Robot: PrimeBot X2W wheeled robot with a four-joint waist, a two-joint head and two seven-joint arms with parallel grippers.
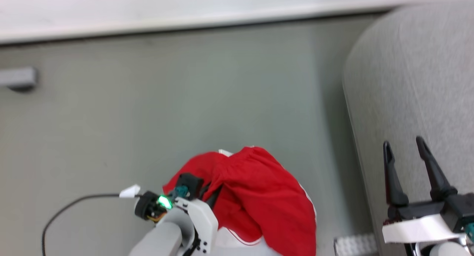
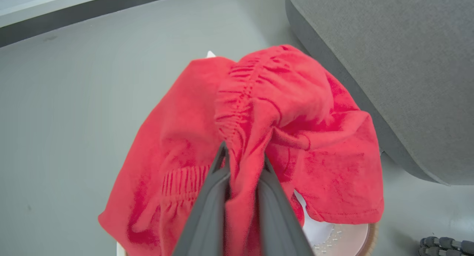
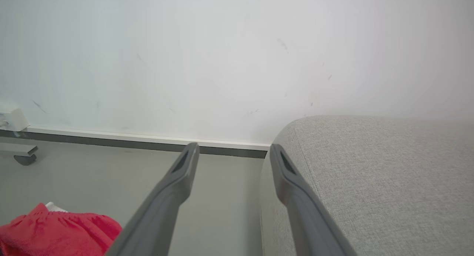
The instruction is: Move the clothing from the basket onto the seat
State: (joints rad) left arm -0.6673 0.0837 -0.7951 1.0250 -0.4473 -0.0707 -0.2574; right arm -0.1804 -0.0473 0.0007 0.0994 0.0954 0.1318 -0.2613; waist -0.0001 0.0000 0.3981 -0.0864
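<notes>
My left gripper [image 2: 242, 156] is shut on a bunched fold of the bright red clothing [image 2: 289, 100], which drapes down around its fingers. Below it, a bit of the basket [image 2: 370, 235] shows by its tan rim and white inside. In the head view the clothing [image 1: 259, 196] hangs at the bottom centre, covering the left gripper's fingers [image 1: 211, 191]. The light grey seat [image 1: 414, 63] lies to the right. My right gripper [image 1: 403, 143] stands open and empty over the seat's near edge. The right wrist view shows that gripper [image 3: 234, 148], the seat [image 3: 370, 174] and the clothing [image 3: 55, 230].
Grey floor stretches between me and the white wall with its dark baseboard [image 1: 185, 26]. A black cable [image 1: 74, 204] curves from my left gripper's wrist at the lower left. A grey wheeled foot [image 1: 18, 78] stands by the wall at the far left.
</notes>
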